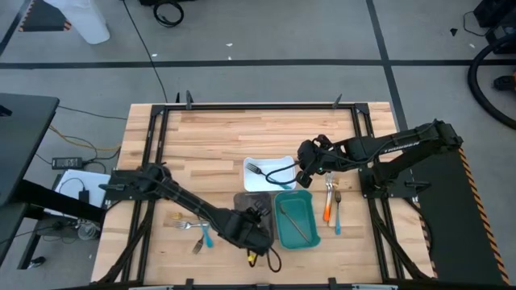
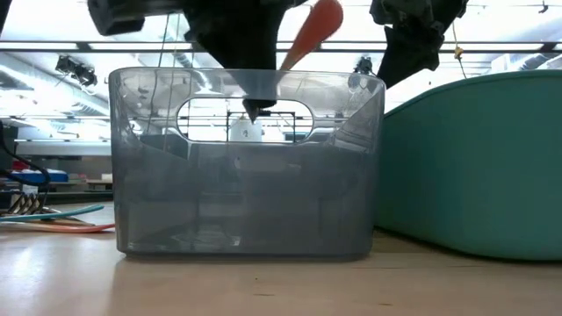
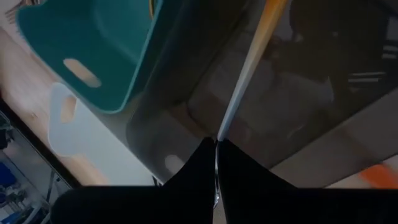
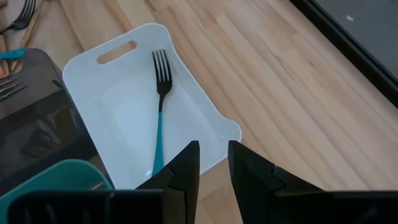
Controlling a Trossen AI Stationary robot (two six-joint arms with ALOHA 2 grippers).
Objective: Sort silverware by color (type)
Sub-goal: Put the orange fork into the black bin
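My left gripper (image 3: pixel 216 163) is pinched tight on an orange-handled utensil (image 3: pixel 249 65), its fingers (image 3: pixel 193 168) meeting on the grey metal end; the long axis runs away from the fingertips with the orange handle at the far end, and in the low view that handle (image 2: pixel 312 26) rises tilted toward 1 o'clock above the grey tray (image 2: pixel 246 162). Which kind of utensil it is I cannot tell, since the working end is buried between my fingers. In the high view this gripper (image 1: pixel 251 228) hangs over the grey tray (image 1: pixel 242 199), at about 6 o'clock on the table (image 1: pixel 210 137), and the arm covers most of that tray. My right gripper (image 4: pixel 212 163) stands a little parted and holds nothing, over the near edge of the white tray (image 4: pixel 205 115), where a teal-handled fork (image 4: pixel 160 102) lies lengthwise, tines toward the handle slot. From above, this gripper (image 1: pixel 304 171) sits at the tray's 3 o'clock side. The teal tray (image 1: pixel 278 225) holds one thin gold-bronze piece (image 1: pixel 296 224), lying diagonally. At 3 o'clock of it lie an orange-handled fork (image 1: pixel 327 201) and a blue-handled fork (image 1: pixel 338 214), tines toward 12. At 9 o'clock of the grey tray rests a loose cluster of utensils (image 1: pixel 195 229), too small to sort out
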